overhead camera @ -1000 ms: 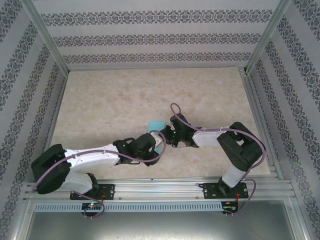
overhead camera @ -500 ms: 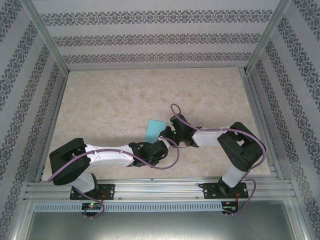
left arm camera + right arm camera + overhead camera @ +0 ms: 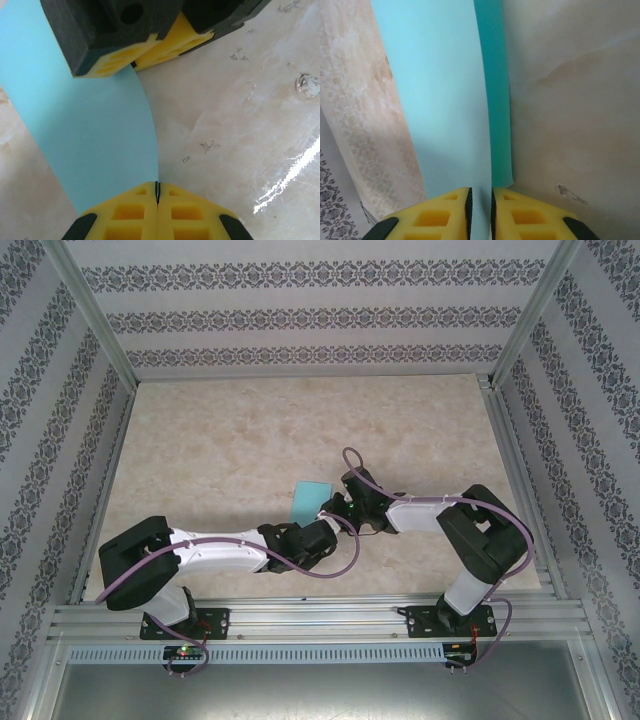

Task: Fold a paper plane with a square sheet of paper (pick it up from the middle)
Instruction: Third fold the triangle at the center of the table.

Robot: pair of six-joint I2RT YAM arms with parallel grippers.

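Mid-frame, the square sheet of paper (image 3: 309, 501) bows above the tabletop (image 3: 220, 440), our left gripper (image 3: 157, 196) clenched on its edge. The right gripper (image 3: 480, 202) straddles it; we cannot tell if it grips. We should pull evenly for a straight crease.

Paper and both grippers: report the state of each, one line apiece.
turquoise paper sheet: bowed, spanning between the two grippers.
left gripper: shut on the sheet's edge.
right gripper: fingers a slit apart with the sheet between them; grip unclear.
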